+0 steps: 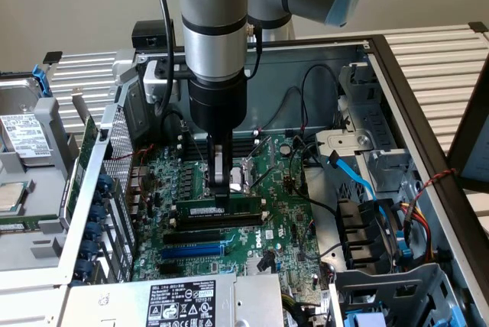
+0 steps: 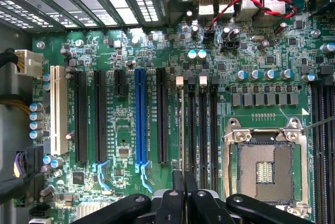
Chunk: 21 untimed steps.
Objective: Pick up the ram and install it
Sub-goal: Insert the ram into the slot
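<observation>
The ram [image 1: 200, 211], a long green stick with a white label, stands on edge over the motherboard [image 1: 279, 212] in the open computer case. My gripper [image 1: 221, 199] comes straight down on it and is shut on its upper edge near the middle. In the wrist view the ram [image 2: 181, 130] shows edge-on as a thin strip running out from between my fingers [image 2: 172, 203]. It is lined up with the memory slot nearest the long black slot [image 2: 162, 114]. Whether it sits fully in the slot I cannot tell.
The CPU socket [image 1: 243, 173] [image 2: 264, 166] lies just beyond the memory slots [image 2: 202, 124]. A blue slot [image 1: 195, 251] [image 2: 140, 114] and black slots lie on the other side. Blue cables [image 1: 359, 182] and drive bays fill the exterior view's right; the power supply [image 1: 183, 302] sits in front.
</observation>
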Each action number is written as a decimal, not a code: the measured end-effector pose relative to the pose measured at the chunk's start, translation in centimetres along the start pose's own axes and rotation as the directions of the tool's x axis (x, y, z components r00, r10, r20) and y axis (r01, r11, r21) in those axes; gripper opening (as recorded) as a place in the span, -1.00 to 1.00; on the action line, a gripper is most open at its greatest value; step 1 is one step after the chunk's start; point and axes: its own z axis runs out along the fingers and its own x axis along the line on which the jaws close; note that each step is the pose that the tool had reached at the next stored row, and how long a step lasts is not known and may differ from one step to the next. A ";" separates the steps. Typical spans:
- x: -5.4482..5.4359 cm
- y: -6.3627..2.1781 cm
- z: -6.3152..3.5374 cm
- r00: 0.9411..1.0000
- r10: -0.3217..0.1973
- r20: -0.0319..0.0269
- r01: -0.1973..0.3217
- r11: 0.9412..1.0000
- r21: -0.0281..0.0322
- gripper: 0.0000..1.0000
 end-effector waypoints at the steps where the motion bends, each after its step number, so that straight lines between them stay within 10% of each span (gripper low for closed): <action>1: 0.0 0.00 0.00 1.000 0.000 0.000 0.000 1.000 0.000 -0.76; 21: 0.0 0.15 0.20 1.000 -0.005 0.000 0.005 1.000 0.000 -0.76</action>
